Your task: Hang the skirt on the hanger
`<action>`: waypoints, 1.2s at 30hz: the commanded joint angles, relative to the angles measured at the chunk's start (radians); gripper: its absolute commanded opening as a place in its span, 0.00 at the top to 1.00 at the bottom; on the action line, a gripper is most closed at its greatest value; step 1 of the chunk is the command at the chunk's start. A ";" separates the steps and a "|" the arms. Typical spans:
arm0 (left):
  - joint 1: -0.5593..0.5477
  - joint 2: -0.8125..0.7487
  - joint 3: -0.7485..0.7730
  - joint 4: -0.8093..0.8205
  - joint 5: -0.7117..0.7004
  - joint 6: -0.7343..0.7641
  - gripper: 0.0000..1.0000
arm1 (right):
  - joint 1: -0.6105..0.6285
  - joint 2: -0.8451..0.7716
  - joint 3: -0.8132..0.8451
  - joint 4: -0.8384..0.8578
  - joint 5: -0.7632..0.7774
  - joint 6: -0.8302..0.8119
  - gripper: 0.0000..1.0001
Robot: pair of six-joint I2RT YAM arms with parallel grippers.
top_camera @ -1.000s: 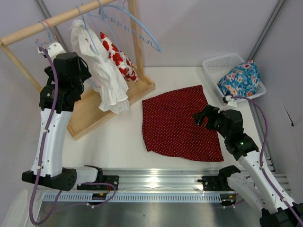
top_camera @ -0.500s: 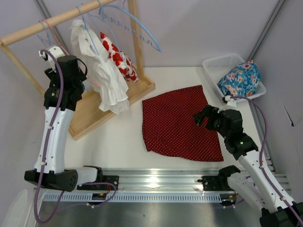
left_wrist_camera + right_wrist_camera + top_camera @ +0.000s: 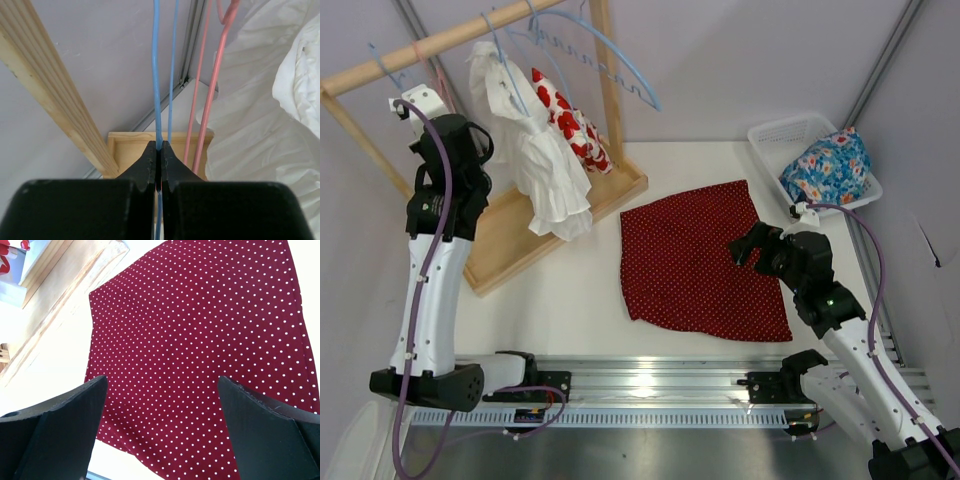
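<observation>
The skirt (image 3: 700, 260) lies flat on the white table, dark red with tiny white dots; it also fills the right wrist view (image 3: 200, 340). My right gripper (image 3: 745, 250) hovers over the skirt's right edge, wide open (image 3: 162, 405), with nothing between its fingers. My left arm reaches up to the left end of the wooden rail. There the left gripper (image 3: 159, 147) is shut on a thin pale-blue wire of the hanger (image 3: 155, 75), which runs straight up from the fingertips. In the top view only a short piece of the hanger (image 3: 382, 60) shows by the rail.
A wooden rack with rail (image 3: 450, 40) and base (image 3: 520, 235) stands at the back left. It carries a white garment (image 3: 545, 170), a red-blotched white cloth (image 3: 570, 125), a big wavy blue hanger (image 3: 610, 60) and pink hangers (image 3: 215, 75). A white basket (image 3: 780, 135) holds a blue floral garment (image 3: 828, 165).
My left gripper has closed onto the blue hanger wire, and the left arm has shifted left and up toward the rail's end. The right arm and the skirt have not moved.
</observation>
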 commanded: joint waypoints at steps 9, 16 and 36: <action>-0.009 -0.055 0.156 -0.028 0.001 0.089 1.00 | 0.003 -0.003 0.014 0.039 -0.002 0.002 0.01; -0.156 -0.073 0.223 -0.270 -0.060 0.033 1.00 | 0.003 0.038 0.011 0.072 -0.017 0.007 0.01; -0.161 -0.435 0.205 -0.548 0.274 -0.046 1.00 | -0.010 0.117 -0.005 0.107 -0.019 -0.013 0.01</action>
